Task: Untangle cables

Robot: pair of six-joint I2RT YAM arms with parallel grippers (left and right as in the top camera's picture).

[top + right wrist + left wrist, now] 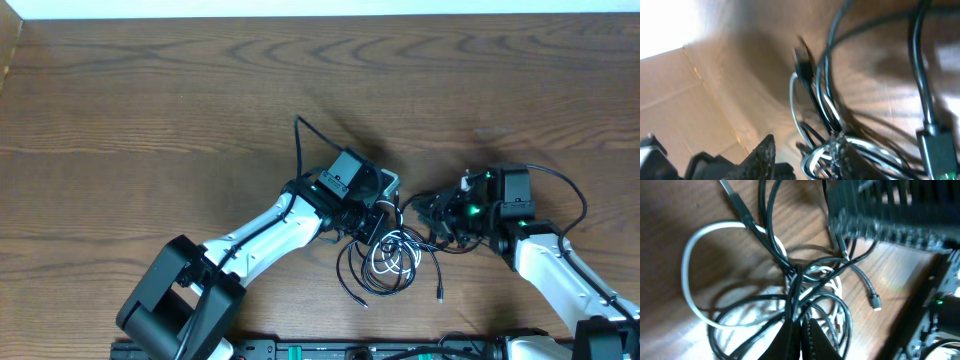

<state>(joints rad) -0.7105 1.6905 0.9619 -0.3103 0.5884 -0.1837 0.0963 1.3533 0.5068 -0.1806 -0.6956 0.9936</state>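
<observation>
Ok, cables [388, 262] = thin glossy cords, black loops + one white cable [686, 265], knotted heap on woodgrain surface [150, 110] nr front edge, btwn arms. Left tool [799, 329] clamped on black strands. Right tool [802, 152] apart, beside heap. Wood stretches wide behind.

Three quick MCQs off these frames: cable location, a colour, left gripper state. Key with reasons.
1. Where are the cables on the table? A far-left corner; B centre, robot's side; C far-right corner.
2. The wide loop in the left wrist view is: A white; B red; C yellow.
3. The left gripper is: A wide open; B shut on cables; C out of view.
Key: 1 B, the tangle lies low centre in the overhead view. 2 A, a pale loop against the wood. 3 B, its fingers meet with black cable pinched at the tips.
</observation>
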